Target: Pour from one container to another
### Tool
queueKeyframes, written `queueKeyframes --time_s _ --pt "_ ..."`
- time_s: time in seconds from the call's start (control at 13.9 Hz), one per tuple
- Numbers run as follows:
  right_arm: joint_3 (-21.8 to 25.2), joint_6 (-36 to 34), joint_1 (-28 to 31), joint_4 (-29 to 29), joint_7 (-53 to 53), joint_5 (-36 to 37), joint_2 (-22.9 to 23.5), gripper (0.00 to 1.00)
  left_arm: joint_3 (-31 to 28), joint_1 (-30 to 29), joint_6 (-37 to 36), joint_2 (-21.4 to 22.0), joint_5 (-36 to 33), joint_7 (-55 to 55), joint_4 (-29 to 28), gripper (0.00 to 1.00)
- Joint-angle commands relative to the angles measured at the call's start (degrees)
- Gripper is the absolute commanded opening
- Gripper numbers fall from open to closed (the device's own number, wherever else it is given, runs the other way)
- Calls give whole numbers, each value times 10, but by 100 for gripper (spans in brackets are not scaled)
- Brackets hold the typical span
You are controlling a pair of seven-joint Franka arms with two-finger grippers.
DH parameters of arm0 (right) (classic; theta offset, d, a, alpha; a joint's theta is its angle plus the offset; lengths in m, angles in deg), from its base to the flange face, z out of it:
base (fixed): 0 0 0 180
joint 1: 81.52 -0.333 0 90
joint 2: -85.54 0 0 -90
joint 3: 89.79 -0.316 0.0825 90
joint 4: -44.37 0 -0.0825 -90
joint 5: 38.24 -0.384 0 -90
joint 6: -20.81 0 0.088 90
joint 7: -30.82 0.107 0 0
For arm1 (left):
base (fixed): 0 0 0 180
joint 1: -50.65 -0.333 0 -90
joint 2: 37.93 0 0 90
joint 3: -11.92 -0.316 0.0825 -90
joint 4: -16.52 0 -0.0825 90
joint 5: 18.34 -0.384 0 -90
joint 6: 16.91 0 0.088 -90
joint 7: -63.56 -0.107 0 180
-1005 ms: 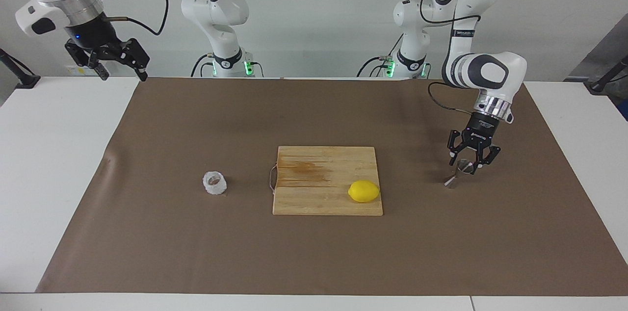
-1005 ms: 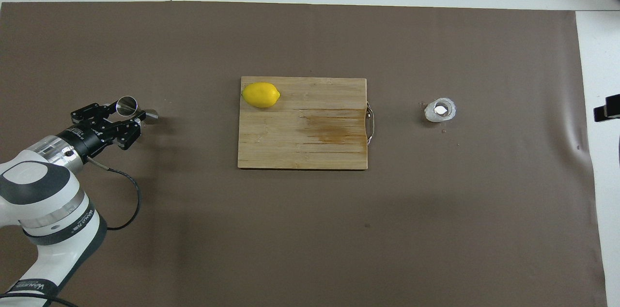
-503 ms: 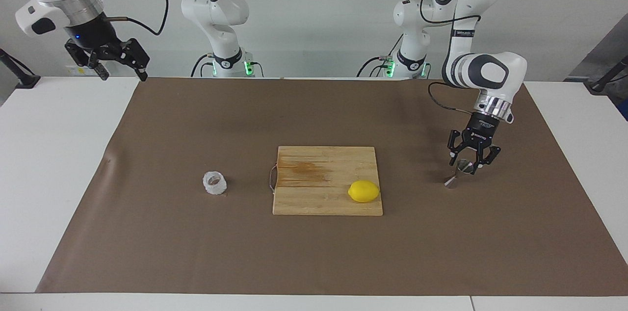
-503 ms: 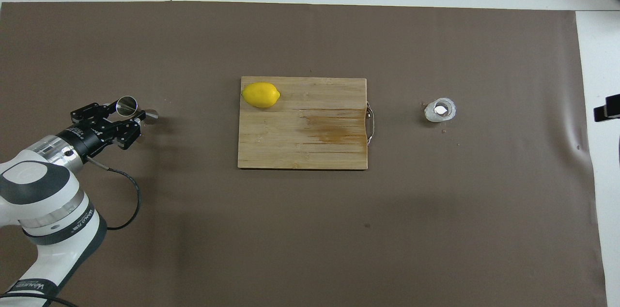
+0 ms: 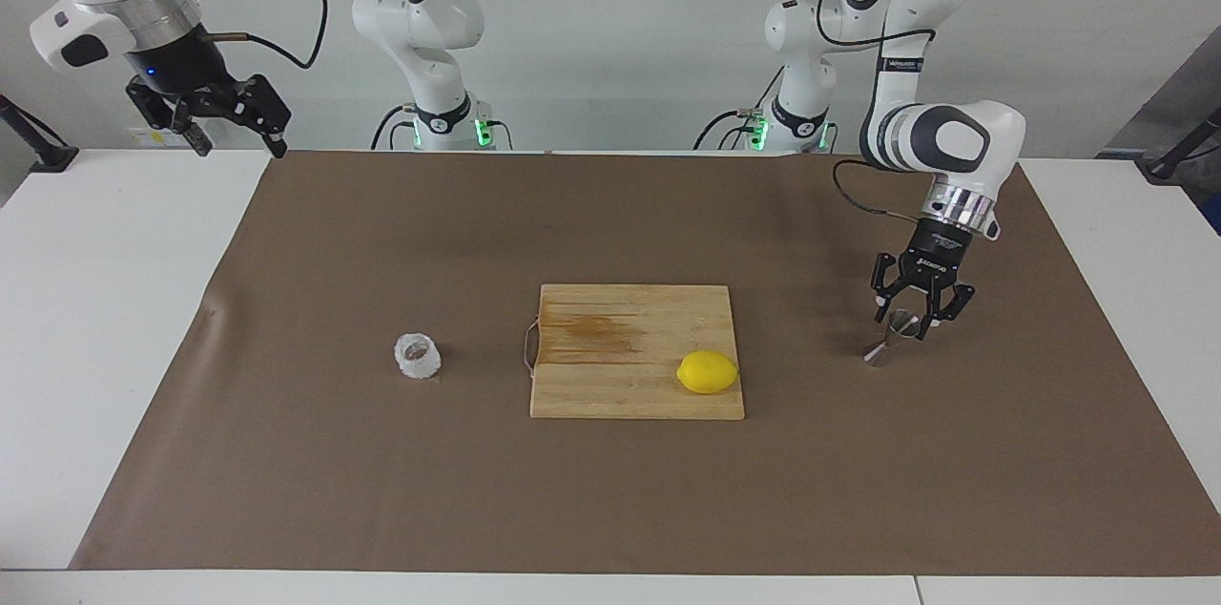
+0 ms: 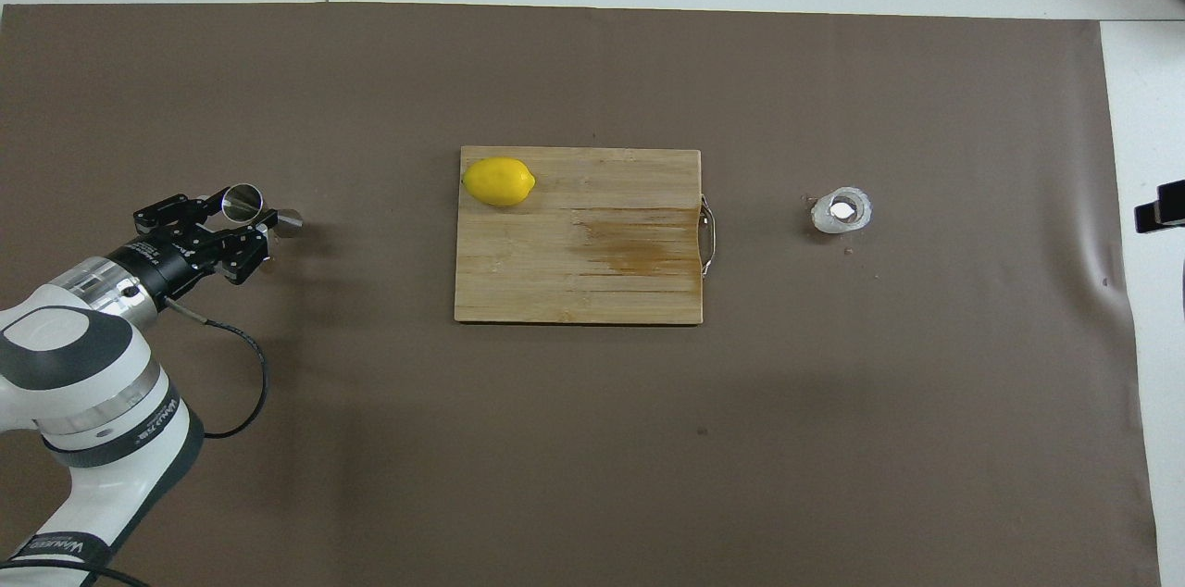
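Facing view, left gripper (image 5: pixel 913 319): fingers part open around the upper cone of the steel jigger (image 5: pixel 892 336), which stands on the brown mat (image 5: pixel 610 490), at the left arm's end of the table.
Facing view, right gripper (image 5: pixel 224 123): raised above the table's edge at the right arm's end, jaws spread and empty; this arm waits.
Facing view, glass cup (image 5: pixel 418 356): upright on the mat, beside the handle end of the cutting board (image 5: pixel 610 376), well apart from the jigger.
Overhead view, left gripper (image 6: pixel 248 221): the jigger (image 6: pixel 259 207) shows its open mouth slantwise between the fingers.
Overhead view, cup (image 6: pixel 841 211): something white inside; a lemon (image 6: pixel 498 181) lies on the board (image 6: pixel 574 281).
Risk: the hold would be on a smooth sloped cone, so the jigger could slip or swing; set down tilted, it would likely topple.
Risk: a narrow mouth makes spilling likely once the cup is tipped.
Change: almost none; the left gripper has barely shifted, its fingers are still part open, the right arm has not moved.
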Motion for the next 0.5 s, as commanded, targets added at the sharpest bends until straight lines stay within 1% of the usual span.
queueKeyframes --time_s 0.0,0.14,0.22,0.43 --pt "-4 -5 2 4 9 4 -5 100 -1 8 10 -5 17 -18 7 65" --pt "-4 -5 2 4 9 4 -5 100 -1 10 15 -6 17 -18 7 63" --pt "-3 -5 2 4 9 4 -5 100 -1 10 17 -6 17 -18 7 60" --pt "-4 -5 2 4 9 4 -5 100 -2 8 15 -6 17 -18 6 59"
